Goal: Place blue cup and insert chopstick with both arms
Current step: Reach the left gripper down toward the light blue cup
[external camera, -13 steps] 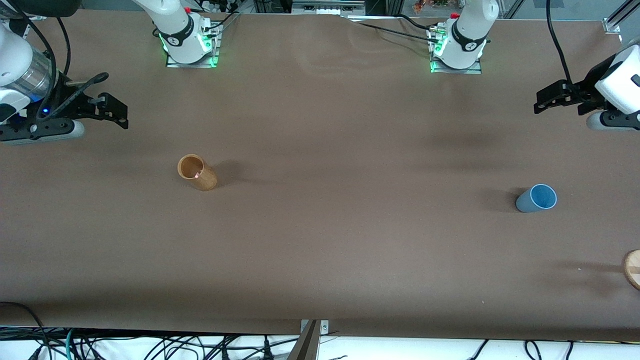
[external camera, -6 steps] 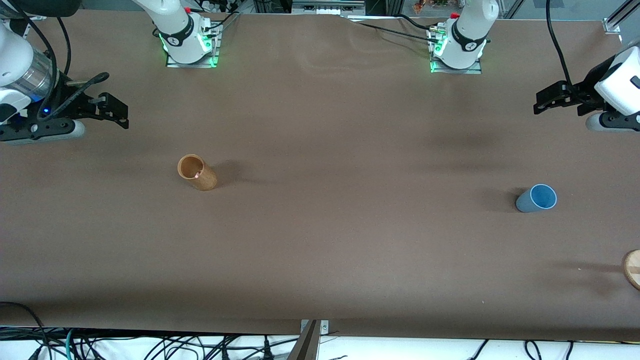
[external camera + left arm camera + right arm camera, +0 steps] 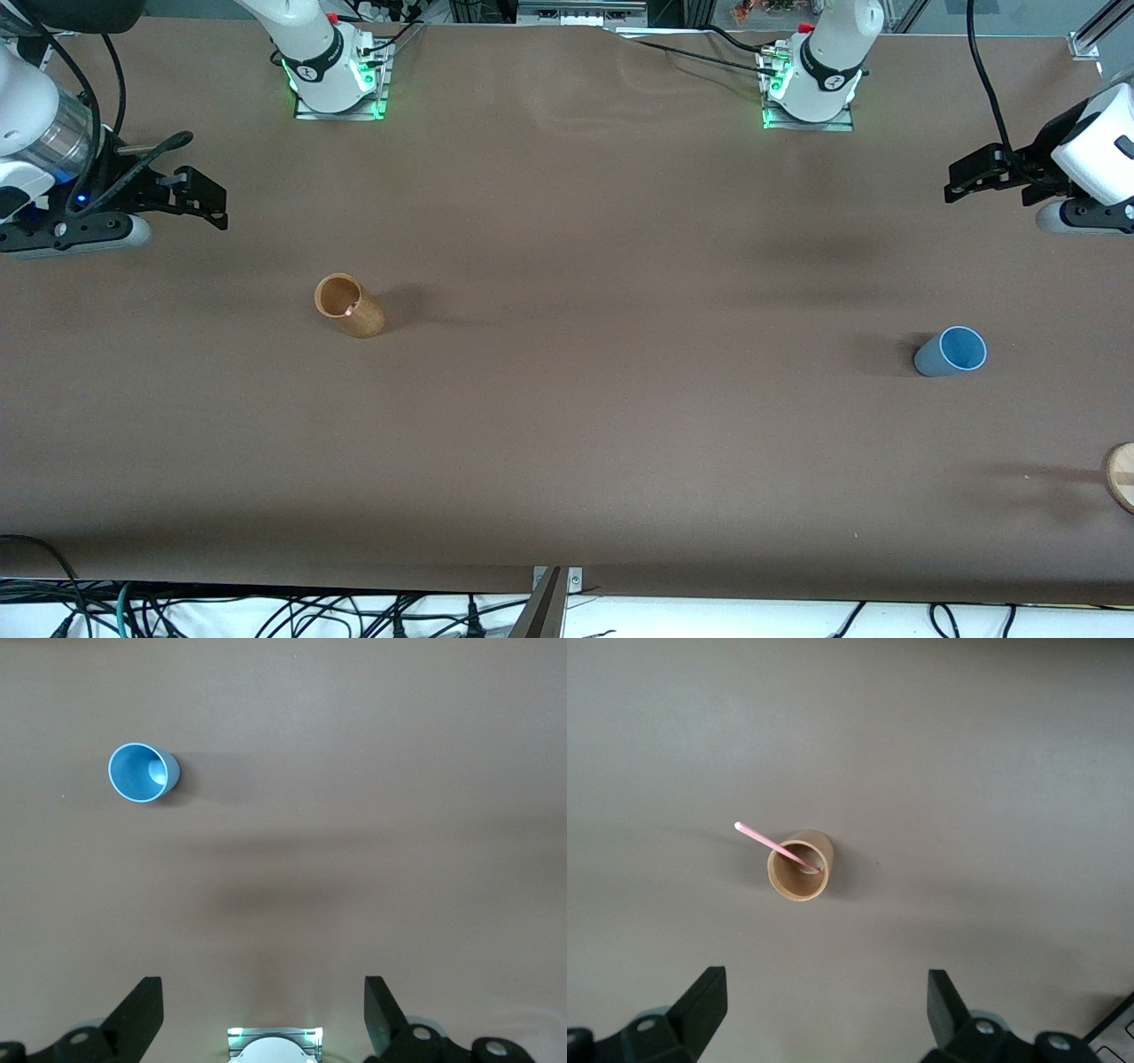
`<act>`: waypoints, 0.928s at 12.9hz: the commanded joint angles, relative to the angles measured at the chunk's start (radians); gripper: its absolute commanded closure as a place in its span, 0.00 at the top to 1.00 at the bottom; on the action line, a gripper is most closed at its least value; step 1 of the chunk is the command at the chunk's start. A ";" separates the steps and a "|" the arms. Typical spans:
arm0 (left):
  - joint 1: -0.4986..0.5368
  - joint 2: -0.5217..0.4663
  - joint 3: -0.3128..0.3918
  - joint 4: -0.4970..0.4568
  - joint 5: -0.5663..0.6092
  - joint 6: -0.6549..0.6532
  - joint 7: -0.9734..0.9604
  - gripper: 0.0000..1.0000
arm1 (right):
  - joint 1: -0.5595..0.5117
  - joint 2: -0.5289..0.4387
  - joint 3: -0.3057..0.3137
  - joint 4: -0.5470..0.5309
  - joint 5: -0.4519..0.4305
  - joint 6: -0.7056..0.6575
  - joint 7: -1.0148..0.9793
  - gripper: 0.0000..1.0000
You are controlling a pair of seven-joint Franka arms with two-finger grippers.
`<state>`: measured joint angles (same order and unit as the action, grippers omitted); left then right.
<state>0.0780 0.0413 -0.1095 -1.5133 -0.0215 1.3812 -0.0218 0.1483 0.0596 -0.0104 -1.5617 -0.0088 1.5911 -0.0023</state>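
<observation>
Left gripper [image 3: 961, 180], front view: raised over the table's edge at the left arm's end, fingers spread, holding nothing.
Right gripper [image 3: 205, 197], front view: raised over the right arm's end of the table, fingers apart, empty.
Blue cup [image 3: 951, 352], front view: upright on the brown table [image 3: 602, 425] toward the left arm's end, nearer the front camera than the left gripper.
Tan holder [image 3: 349, 306], front view: upright toward the right arm's end, well apart from the blue cup.
Wooden disc [image 3: 1121, 476], front view: at the table's edge by the left arm's end, nearer the camera than the blue cup, partly cut off.
Left wrist view: both dark fingers [image 3: 142, 1014] set wide apart; blue cup [image 3: 142, 773] stands alone, mouth up.
Right wrist view: fingers [image 3: 704, 1001] wide apart; chopstick [image 3: 775, 845] leans in the tan holder [image 3: 800, 866], its pale end past the rim.
</observation>
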 commanded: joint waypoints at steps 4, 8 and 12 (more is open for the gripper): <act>-0.006 0.057 -0.006 0.028 -0.018 -0.004 0.020 1.00 | 0.007 0.008 0.009 0.026 0.000 0.001 0.011 1.00; 0.009 0.110 0.001 0.027 -0.015 -0.004 0.019 1.00 | 0.007 0.008 0.009 0.026 0.000 0.001 0.011 1.00; 0.048 0.228 0.004 0.013 -0.005 0.059 0.020 1.00 | 0.004 0.009 0.007 0.028 0.030 0.003 0.011 1.00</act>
<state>0.0876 0.2100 -0.1023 -1.5151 -0.0213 1.4028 -0.0184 0.1565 0.0596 -0.0063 -1.5594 0.0011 1.5994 -0.0022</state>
